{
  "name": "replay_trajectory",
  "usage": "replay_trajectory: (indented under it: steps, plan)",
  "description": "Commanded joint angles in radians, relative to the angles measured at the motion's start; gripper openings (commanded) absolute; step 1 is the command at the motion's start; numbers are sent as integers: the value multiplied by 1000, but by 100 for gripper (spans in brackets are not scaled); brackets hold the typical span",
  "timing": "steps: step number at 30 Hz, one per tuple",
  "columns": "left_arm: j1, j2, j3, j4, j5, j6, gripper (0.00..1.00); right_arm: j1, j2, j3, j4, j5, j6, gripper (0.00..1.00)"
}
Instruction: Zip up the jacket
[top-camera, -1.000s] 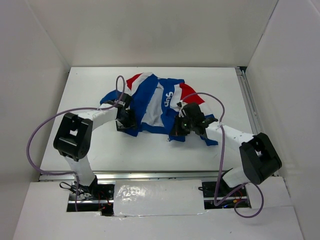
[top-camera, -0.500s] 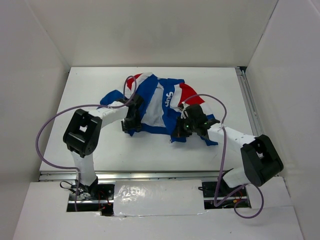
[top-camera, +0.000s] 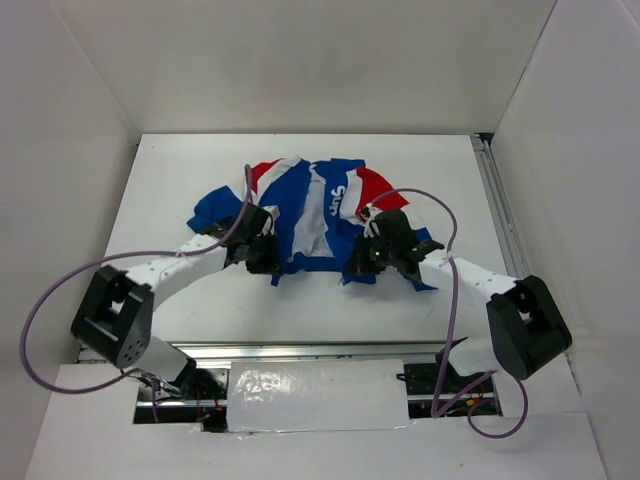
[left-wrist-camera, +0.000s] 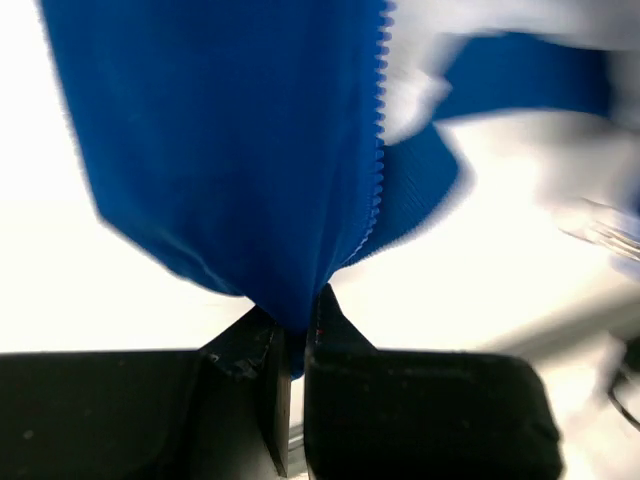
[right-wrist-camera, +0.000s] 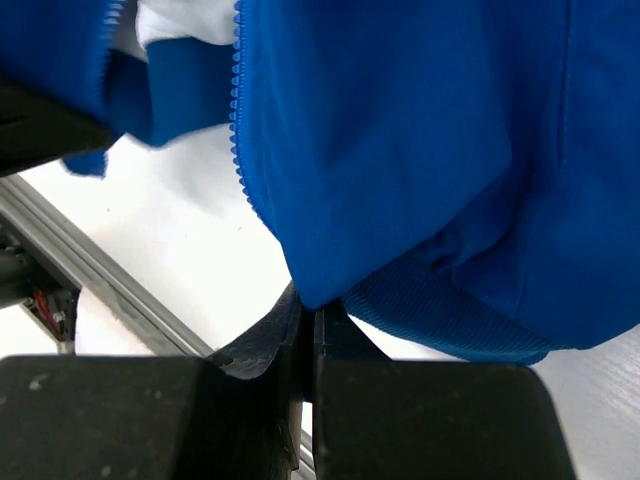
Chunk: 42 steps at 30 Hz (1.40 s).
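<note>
White chest lettering (top-camera: 346, 200) on the jacket (top-camera: 300, 215) reads partly "Sup"; it lies crumpled mid-table (top-camera: 200, 300); the left gripper (left-wrist-camera: 298, 335), arm stretched low and inward, pinches blue hem beside the zipper teeth (left-wrist-camera: 378, 130); the right gripper (right-wrist-camera: 309, 312) is clamped on the other front's hem.

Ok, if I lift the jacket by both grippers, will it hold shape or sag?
Probably floppy: the jacket lies crumpled and hangs in soft folds from the left gripper, so it should sag between holds. Likely light, since the right gripper carries the hem with a thin pinch. The zipper teeth curve, so that edge likely needs tension.
</note>
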Motion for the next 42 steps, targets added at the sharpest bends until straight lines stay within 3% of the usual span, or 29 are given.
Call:
replay_trajectory:
  steps: [1,4,9,13,15,19,24,27,32,40,42]
  plan:
    - [-10,-123,-38,165,221,85,7,8,-49,-17,80,-20,-2,0]
    - [-12,-186,-59,154,226,82,9,13,-49,-25,98,-10,12,0]
    - [-15,-241,-82,184,304,62,0,77,-81,-64,220,-42,29,0]
    - [-15,-282,-104,241,379,54,1,129,-105,-91,388,-70,65,0]
    - [-16,-289,-102,232,366,51,6,142,-66,-59,409,-56,81,0]
    - [-16,-258,-110,144,274,8,10,172,68,61,339,30,85,0]
    - [-22,-210,-162,116,259,-39,10,183,158,104,328,4,87,0]
    - [-30,-197,-208,161,322,-38,16,211,237,150,320,27,91,0]
    - [-39,-177,-205,102,278,-68,31,218,383,235,258,108,116,0]
    - [-52,-155,-231,71,267,-66,49,212,376,219,236,148,107,0]
    - [-52,-161,-231,70,258,-69,40,211,377,216,231,153,107,0]
